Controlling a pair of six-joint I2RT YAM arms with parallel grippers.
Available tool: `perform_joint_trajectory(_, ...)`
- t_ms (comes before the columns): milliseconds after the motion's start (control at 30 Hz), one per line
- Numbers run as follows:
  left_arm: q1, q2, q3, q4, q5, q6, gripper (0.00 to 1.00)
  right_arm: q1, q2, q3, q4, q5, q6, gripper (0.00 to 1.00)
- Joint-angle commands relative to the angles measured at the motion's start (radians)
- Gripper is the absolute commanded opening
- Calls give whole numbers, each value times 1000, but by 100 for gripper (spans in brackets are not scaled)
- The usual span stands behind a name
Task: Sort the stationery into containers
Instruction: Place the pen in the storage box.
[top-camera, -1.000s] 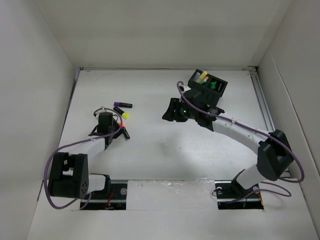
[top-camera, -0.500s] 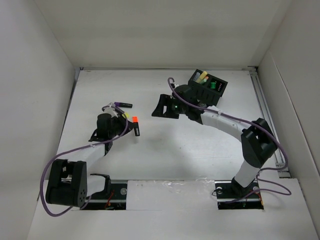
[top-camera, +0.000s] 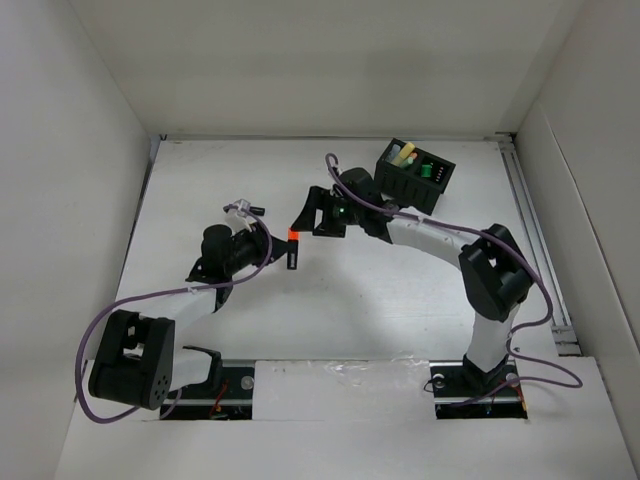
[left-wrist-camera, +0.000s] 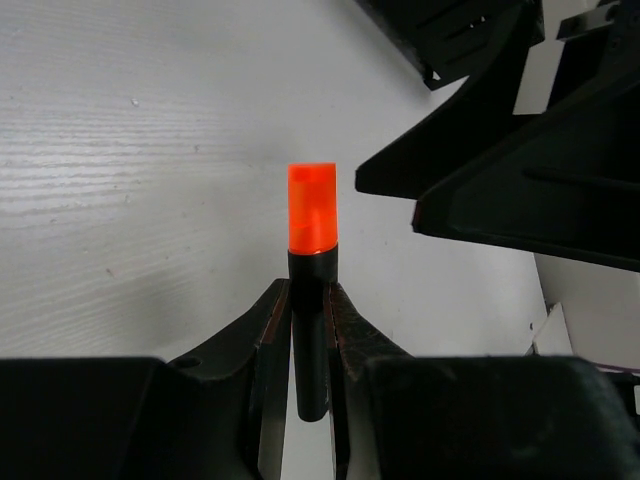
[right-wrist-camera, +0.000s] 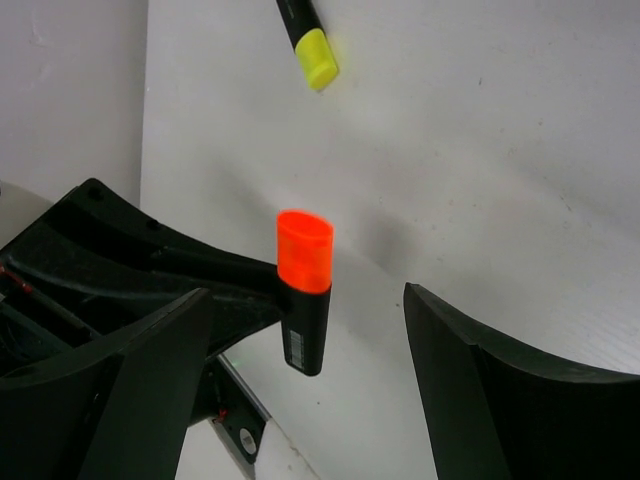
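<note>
My left gripper (left-wrist-camera: 310, 295) is shut on the black body of an orange-capped highlighter (left-wrist-camera: 312, 215) and holds it upright above the table. In the top view the highlighter (top-camera: 292, 245) hangs between both grippers. My right gripper (right-wrist-camera: 305, 300) is open, its fingers (right-wrist-camera: 480, 390) wide on either side of the orange highlighter (right-wrist-camera: 304, 285) without touching it. A yellow-capped highlighter (right-wrist-camera: 310, 40) lies on the table beyond. The black organiser box (top-camera: 400, 185) stands at the back right with pale and green items inside.
A dark marker (top-camera: 252, 209) lies on the table behind the left arm, partly hidden by its cable. White walls close the table on the left, back and right. Both arm bases sit at the near edge.
My left gripper has lifted the orange highlighter and carried it right. My right gripper has swung left from the box and now straddles the highlighter, open.
</note>
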Motion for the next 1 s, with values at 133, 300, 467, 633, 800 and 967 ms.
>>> perform_joint_trajectory(133,0,-4,8,122,89,-2,0,18,52,96,78,-50,47,83)
perform_joint_trajectory(300,0,-13,-1,154,100,-13,0,29,91,107,78,-32,56,77)
perform_joint_trajectory(467,0,-24,-10,154,89,-13,0,29,100,107,90,-43,76,67)
perform_joint_trajectory(633,0,-24,-10,154,78,-13,0,38,100,94,101,-43,96,46)
perform_joint_trajectory(800,0,-14,-19,154,54,-22,0,38,109,94,101,-61,105,24)
perform_joint_trajectory(967,0,13,-19,165,67,-22,18,38,118,94,110,-61,116,14)
